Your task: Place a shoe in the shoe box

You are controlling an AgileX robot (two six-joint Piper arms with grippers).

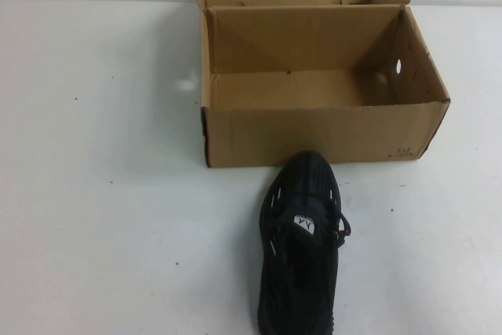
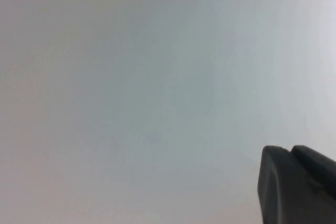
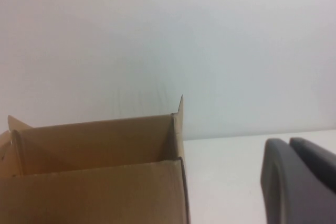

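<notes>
White table (image 1: 94,194), box and shoe waiting, both arms out of the high view.

Left end effector (image 2: 294,153) closed, empty, facing blank wall; shoe (image 1: 302,241) lies just before the box (image 1: 321,127), toe to its front wall, long axis pointing into it; right end effector (image 3: 294,145) closed, empty, facing the box, likely nearer.

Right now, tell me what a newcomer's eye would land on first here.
The open brown shoe box stands out first, at the far middle of the white table, with nothing inside. Next comes the black shoe on the table in front of it, toe at the box's near wall. The left claw and right claw, both shut, show only in their wrist views.
</notes>
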